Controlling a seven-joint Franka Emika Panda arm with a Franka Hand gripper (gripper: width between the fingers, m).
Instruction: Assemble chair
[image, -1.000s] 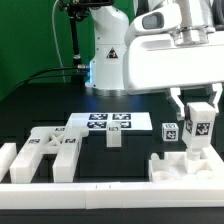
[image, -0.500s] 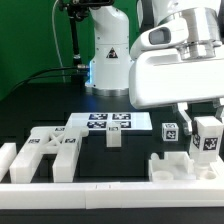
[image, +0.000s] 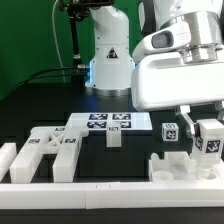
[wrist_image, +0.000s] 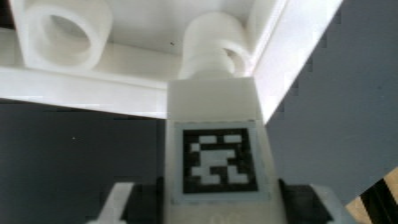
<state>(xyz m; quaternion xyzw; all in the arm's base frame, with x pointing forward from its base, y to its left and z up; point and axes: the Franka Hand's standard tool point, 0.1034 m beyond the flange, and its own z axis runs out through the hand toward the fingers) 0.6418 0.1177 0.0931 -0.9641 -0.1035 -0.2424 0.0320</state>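
My gripper (image: 206, 124) is shut on a white chair bar (image: 210, 140) with a black-and-white tag, holding it upright over the right end of a white chair slab (image: 178, 168) with round sockets. In the wrist view the bar (wrist_image: 217, 140) fills the middle between both fingers (wrist_image: 125, 203), and its far end points at the slab (wrist_image: 134, 70) and a round socket (wrist_image: 71, 38). I cannot tell whether the bar touches the slab. More chair parts (image: 45, 152) lie at the exterior view's left.
The marker board (image: 108, 122) lies mid-table. A small white block (image: 115, 136) stands in front of it and a tagged cube (image: 169, 130) beside it. A long white rail (image: 90, 190) runs along the front edge. The robot base (image: 108, 55) stands behind.
My gripper has moved toward the exterior view's right and slightly down with the bar in it. The other parts have not moved.
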